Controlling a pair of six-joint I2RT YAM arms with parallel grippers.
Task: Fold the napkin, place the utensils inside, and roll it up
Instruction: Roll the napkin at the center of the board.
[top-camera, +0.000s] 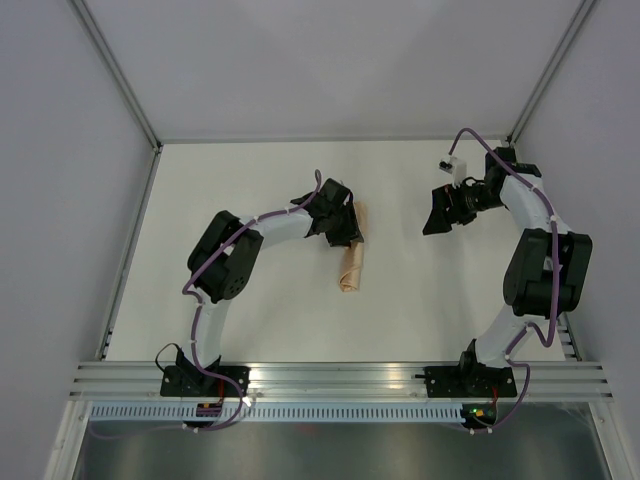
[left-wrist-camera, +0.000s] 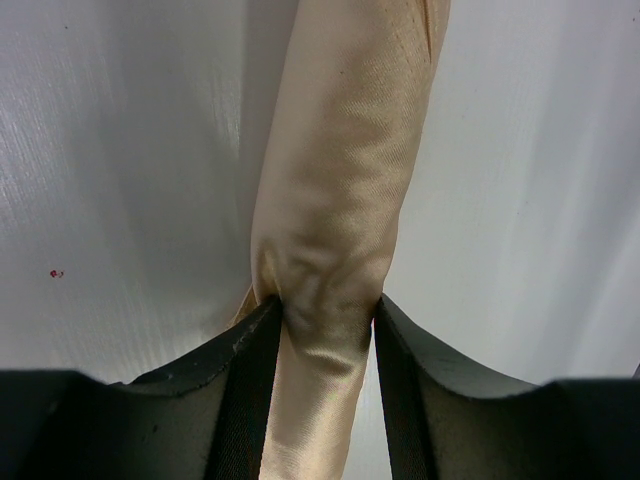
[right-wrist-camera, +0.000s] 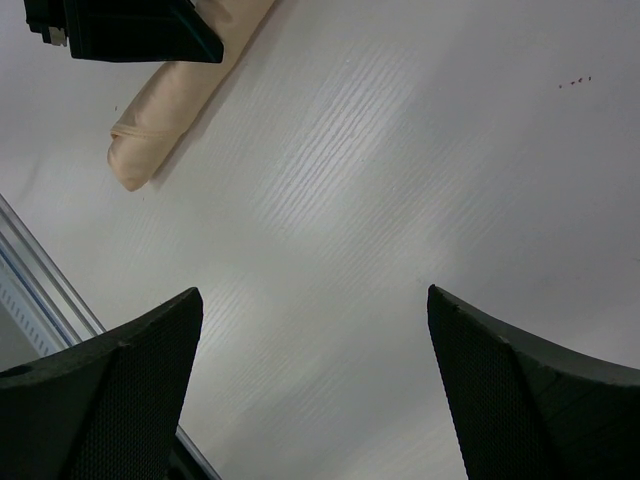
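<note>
Room: pale grey walls (top-camera: 60, 150) close in on three sides, with bare metal frame posts (top-camera: 115, 65) rising at the far corners.
Surface: white and faintly ribbed (top-camera: 250, 320). A slotted aluminium rail (top-camera: 340, 375) runs along its near edge and carries both arm bases.
Marks: a few tiny red specks (left-wrist-camera: 56, 272) sit on the white just left of the left fingers.
Cables: purple cables (top-camera: 300, 205) loop along both arms.
Napkin: the peach-orange napkin (top-camera: 351, 262) is rolled into a narrow tube and lies flat on the surface. About half of its length runs straight out ahead of the left fingers, and the rest passes back between them toward the wrist.
Left fingers: the left fingers (top-camera: 338, 222) are partly closed and pinch the roll from both sides. The cloth dimples and creases where the two black tips press in.
Right fingers: the right fingers (top-camera: 440, 212) are spread as wide as they go, with nothing between them, and hang above bare white.
In the way: from overhead the left arm's black wrist covers the gripped part of the roll, so the pinch shows only in its own camera. From the right fingers, the roll's free end lies well ahead and off to one side. Only open surface separates it from those fingers.
</note>
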